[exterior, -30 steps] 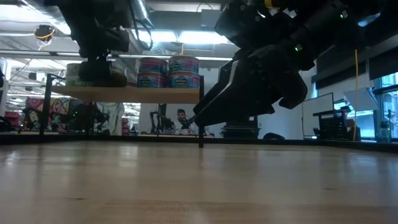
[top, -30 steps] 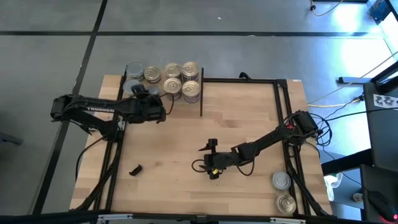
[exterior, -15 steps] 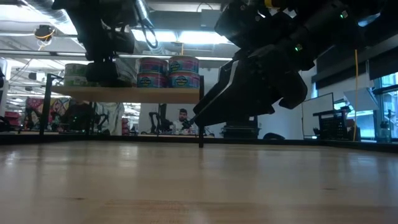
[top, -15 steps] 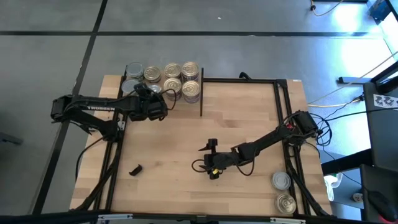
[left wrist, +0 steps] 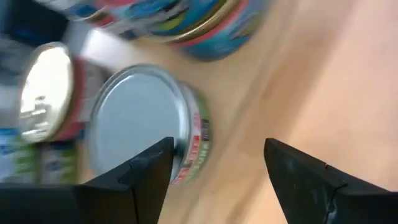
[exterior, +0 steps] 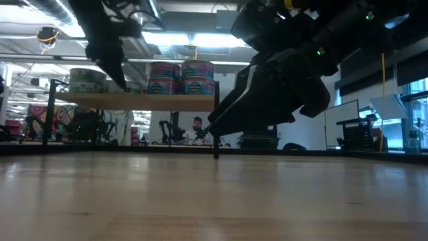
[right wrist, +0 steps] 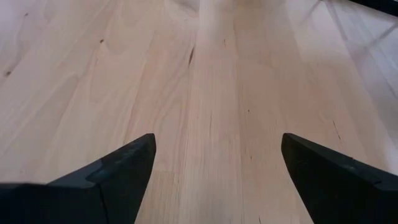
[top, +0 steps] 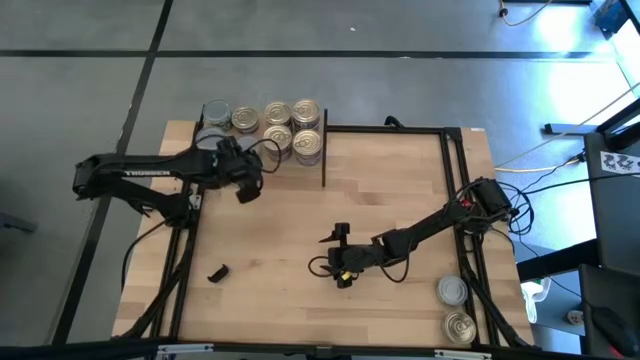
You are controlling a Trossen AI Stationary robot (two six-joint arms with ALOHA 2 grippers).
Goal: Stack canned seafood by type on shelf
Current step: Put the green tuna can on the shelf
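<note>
My right tool (top: 338, 264) spread empty, low over bare light wood desk (top: 270, 230). My left tool (top: 245, 187) released, empty, just beside plain silver-grey-topped round tin (left wrist: 140, 127) on raised light wood shelf (exterior: 134, 101); gold pull-tab tins (top: 290, 125) beyond.

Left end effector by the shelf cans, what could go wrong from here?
The left end effector is open and empty with a silver-topped can close beside one finger, so it may clip the can. That could topple the stacked cans nearby, which sit close to the shelf edge.
</note>
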